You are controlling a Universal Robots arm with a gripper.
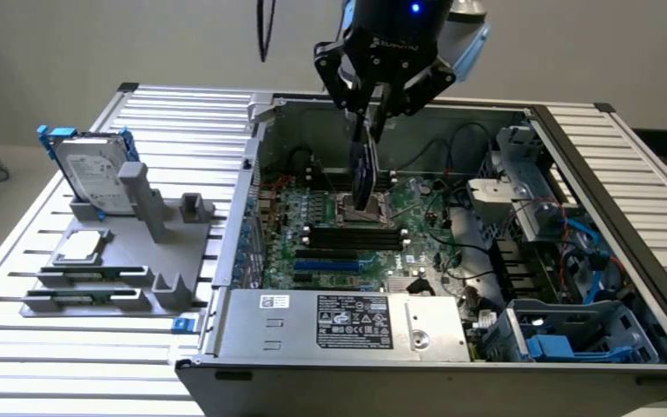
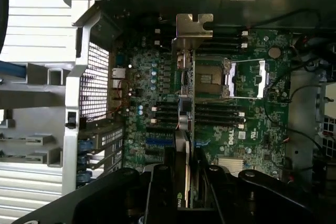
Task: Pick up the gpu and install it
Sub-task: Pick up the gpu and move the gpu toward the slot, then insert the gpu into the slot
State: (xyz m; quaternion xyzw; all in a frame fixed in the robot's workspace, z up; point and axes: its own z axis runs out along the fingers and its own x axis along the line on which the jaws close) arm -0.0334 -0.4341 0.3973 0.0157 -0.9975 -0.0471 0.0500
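My claw (image 1: 375, 111) (image 2: 185, 195) is clamped on the gpu (image 1: 364, 169) (image 2: 184, 124), one finger on each face, gripping its upper edge. The card hangs straight down from me, thin edge toward the exterior view, with its black cooler on one side and the green board on the other. In the wrist view I see it edge-on, and its silver bracket (image 2: 194, 26) sticks out at the far end.

The gpu is in the air inside the open case (image 1: 426, 391), above the motherboard (image 1: 322, 217) (image 2: 252, 129). Its lower edge is over the CPU socket (image 2: 207, 80), which has its metal frame flipped open. I cannot tell whether the card touches anything below it. It is not seated in any slot.

Black memory slots (image 1: 357, 236) run beside the socket, toward the case's front. The blue slots (image 1: 327, 259) come next, nearer the front. The power supply (image 1: 346, 321), a silver box with a label, fills the front corner of the case on the exterior view's left. Cables and drive cages crowd the side on the exterior view's right.

The case rests on the slatted surface (image 1: 79, 365). Near the surface's edge on the exterior view's left is a grey holder (image 1: 183, 226), well apart from me. A hard drive (image 1: 84, 169) in a blue frame stands upright at the holder's back. Two memory sticks (image 1: 90, 274) lie in the grooves at its front.
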